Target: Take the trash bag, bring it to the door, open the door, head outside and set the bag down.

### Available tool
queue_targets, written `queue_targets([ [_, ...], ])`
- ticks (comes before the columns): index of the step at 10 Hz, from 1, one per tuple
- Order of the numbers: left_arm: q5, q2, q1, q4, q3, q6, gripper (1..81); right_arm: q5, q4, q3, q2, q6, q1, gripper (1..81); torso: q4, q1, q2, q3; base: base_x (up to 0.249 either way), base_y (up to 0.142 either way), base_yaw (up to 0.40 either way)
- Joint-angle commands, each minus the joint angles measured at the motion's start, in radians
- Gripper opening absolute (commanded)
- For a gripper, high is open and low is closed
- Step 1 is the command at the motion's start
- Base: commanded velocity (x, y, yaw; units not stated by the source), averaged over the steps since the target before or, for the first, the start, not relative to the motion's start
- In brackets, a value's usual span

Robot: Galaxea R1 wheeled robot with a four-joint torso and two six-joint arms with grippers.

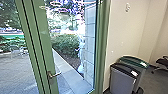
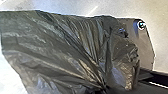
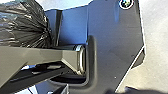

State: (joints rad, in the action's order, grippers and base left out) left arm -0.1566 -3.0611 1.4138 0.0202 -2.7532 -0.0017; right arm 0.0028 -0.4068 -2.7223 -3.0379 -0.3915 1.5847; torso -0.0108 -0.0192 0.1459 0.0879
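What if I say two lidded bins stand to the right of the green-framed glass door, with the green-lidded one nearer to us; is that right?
Not quite: the head view shows the black-lidded bin nearer, partly hiding the green-lidded bin. The two do stand to the right of the green-framed glass door.

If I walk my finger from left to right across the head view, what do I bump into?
Outdoor furniture → the door handle → two lidded bins → a dark chair on wheels.
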Motion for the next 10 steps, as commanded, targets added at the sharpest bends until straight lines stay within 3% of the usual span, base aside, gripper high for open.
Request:
queue_targets([
  [1,-0.055,-0.003,-0.071,0.007,0.003,0.002,1.0,-0.063,0.005,0.003,0.002,0.002,-0.05,81.1,0.0,0.0,0.0,0.0,0.138,0.0,0.0],
  [3,-0.055,-0.003,-0.071,0.007,0.003,0.002,1.0,-0.063,0.003,0.003,0.002,0.002,-0.048,81.1,0.0,0.0,0.0,0.0,0.136,0.0,0.0],
  [7,-0.055,-0.003,-0.071,0.007,0.003,0.002,1.0,-0.063,0.003,0.003,0.002,0.002,-0.05,81.1,0.0,0.0,0.0,0.0,0.129,0.068,0.0],
  [10,-0.055,-0.003,-0.071,0.007,0.003,0.0,1.0,-0.063,0.003,0.003,0.002,0.002,-0.05,81.1,0.0,0.0,0.0,0.0,0.104,0.0,0.0],
])
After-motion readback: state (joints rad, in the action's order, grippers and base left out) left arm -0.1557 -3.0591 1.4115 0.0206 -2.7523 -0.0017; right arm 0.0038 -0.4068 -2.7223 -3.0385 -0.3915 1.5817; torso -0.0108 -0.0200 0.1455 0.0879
